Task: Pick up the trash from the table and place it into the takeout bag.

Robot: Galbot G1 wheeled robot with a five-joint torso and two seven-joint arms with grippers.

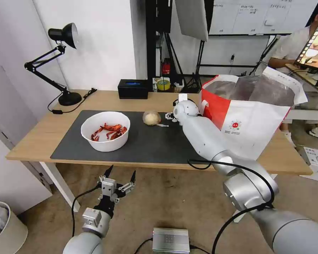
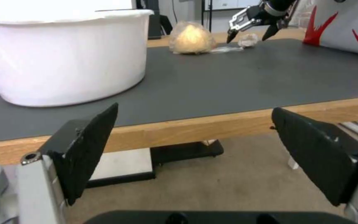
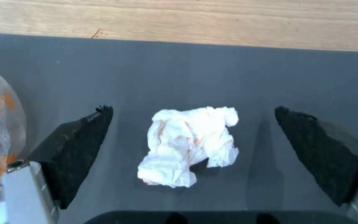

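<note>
Bowl [image 1: 105,131] is sitting on the mat [image 1: 155,144]; ball [image 1: 151,118] lying at its two o'clock, tissue [image 3: 188,145] beyond; bag [image 1: 251,113] standing at three o'clock.

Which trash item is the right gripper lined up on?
The small white tissue wad, lying on the mat between the open right gripper. The tan wrapped ball sits beside it; the white bowl is farther left.

head view overlooks the table [image 1: 42,135]; wrist views (closer) share its mat [image 3: 187,71].
</note>
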